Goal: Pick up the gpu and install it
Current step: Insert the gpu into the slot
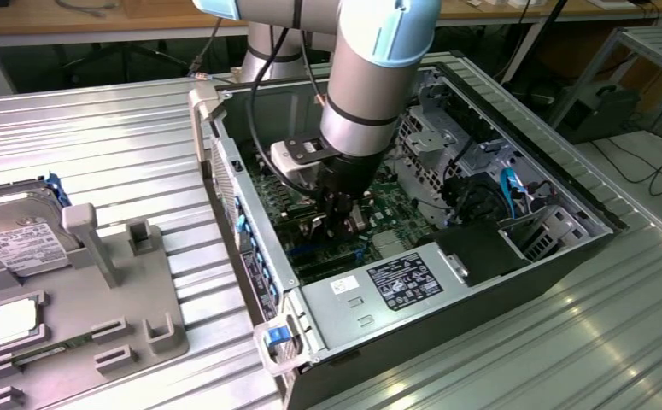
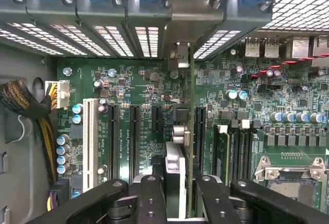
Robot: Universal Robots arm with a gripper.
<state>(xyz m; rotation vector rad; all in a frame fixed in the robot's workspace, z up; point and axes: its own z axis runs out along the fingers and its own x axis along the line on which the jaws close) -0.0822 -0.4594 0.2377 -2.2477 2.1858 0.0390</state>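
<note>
One card matters here: your gripper (image 1: 342,224) is down inside the open PC case (image 1: 559,248), fingers (image 2: 154,198) clamped on the gpu (image 2: 181,147), which stands edge-on over the motherboard (image 2: 149,88) w/ its metal bracket end (image 2: 181,54) up at the rear slot wall.

Risks, as you'd judge them: card edge looks near a black slot (image 2: 199,129) but you can't tell if it's lined up; press off-axis and contacts or slot could get damaged. Bracket may snag the rear wall. Cable bundle (image 2: 31,113) sits well off to the side, low risk.

Case lies on a ribbed metal table (image 1: 102,137). At exterior view's left, a grey fixture tray (image 1: 137,299) and hard drive (image 1: 12,231). Benches and cables behind.
</note>
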